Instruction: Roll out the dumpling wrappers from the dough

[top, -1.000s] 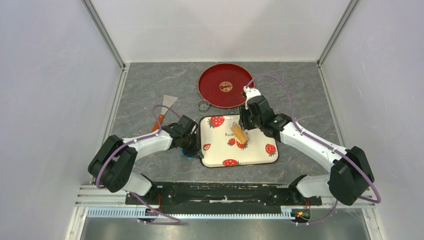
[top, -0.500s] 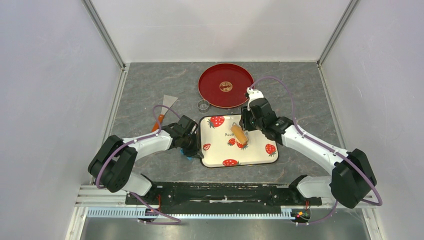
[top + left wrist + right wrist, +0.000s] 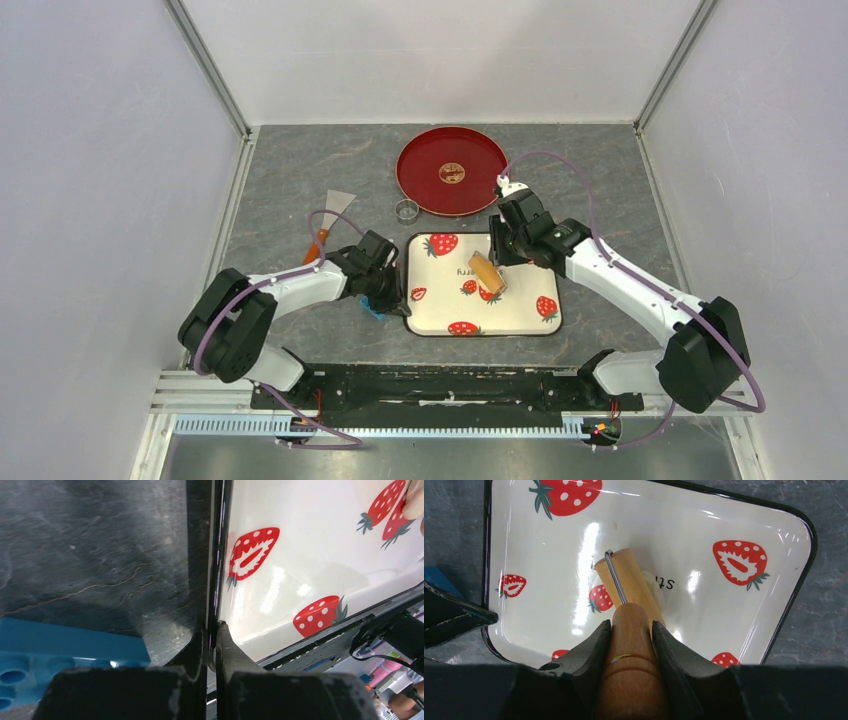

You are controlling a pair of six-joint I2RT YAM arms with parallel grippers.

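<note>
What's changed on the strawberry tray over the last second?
The right gripper, shut on the wooden roller, pushed it slightly right and nearer across the strawberry tray, and the tray slid slightly right too. The left gripper stays clamped on the tray's left rim. The red plate, metal ring and scraper have not moved.

The left arm point(image 3: 300, 285) reaches forward and inward, lying low with its wrist turned toward the middle. The left gripper point(image 3: 212, 631) has its fingers pinched together on the tray rim point(image 3: 218, 580). The right arm point(image 3: 620, 285) stretches forward and bends inward at the elbow. The right gripper point(image 3: 631, 626) tilts downward, its two fingers clamped on either side of the roller handle point(image 3: 631, 650).
</note>
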